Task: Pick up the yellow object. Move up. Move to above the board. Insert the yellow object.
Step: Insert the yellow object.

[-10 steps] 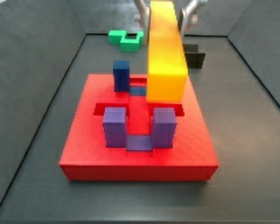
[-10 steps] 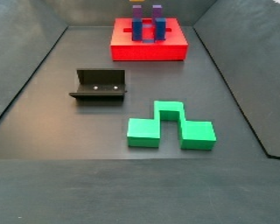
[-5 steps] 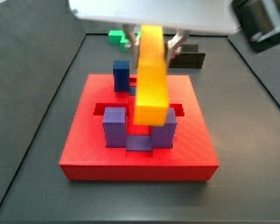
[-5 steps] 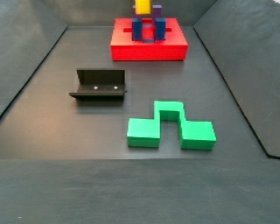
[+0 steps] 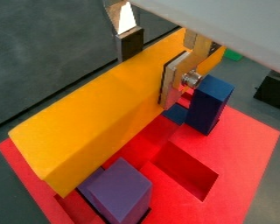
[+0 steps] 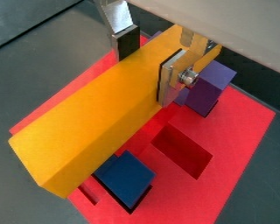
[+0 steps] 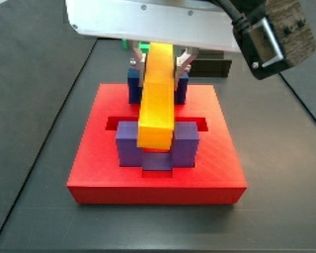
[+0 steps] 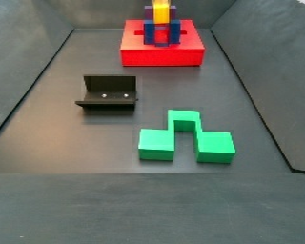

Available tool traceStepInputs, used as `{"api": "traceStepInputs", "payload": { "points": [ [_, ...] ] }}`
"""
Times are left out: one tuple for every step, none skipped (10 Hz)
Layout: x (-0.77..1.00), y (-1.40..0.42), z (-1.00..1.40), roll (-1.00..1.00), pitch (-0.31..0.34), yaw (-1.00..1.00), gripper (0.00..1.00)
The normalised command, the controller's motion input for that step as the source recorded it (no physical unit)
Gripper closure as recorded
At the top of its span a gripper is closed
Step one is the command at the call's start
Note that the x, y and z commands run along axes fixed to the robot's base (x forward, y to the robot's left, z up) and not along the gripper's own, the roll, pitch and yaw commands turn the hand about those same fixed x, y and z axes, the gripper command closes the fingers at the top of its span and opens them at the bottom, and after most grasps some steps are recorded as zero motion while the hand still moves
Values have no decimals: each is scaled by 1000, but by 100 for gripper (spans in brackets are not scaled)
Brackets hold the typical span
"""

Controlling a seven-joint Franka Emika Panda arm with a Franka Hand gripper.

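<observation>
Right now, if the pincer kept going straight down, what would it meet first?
Probably the posts: the pincer is shut on the yellow object, whose near end is over the gap between the purple posts on the board.

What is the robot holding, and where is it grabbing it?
The gripper, above the board, holds the yellow object. Its fingers pinch the bar's two long flat sides near its middle; the bar lies level over the gaps between the posts.

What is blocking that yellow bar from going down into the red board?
Nothing visible does. The gripper holds the yellow bar level above the red board, its near end over the gap between the two purple posts, where the path looks open.
</observation>
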Motion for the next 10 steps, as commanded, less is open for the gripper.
{"api": "traceStepInputs", "payload": {
  "points": [
    [0,0,-194,0,0,31,100],
    [3,0,-140,0,0,31,100],
    [0,-9,-117,16,0,29,100],
    [0,-3,-114,23,0,26,100],
    [26,0,0,0,0,49,100],
    [51,0,0,16,0,94,100],
    [66,0,0,43,0,123,100],
    [97,0,0,40,6,123,100],
    [23,0,0,56,10,71,100],
    [0,-51,0,89,27,-57,100]
  ]
}}
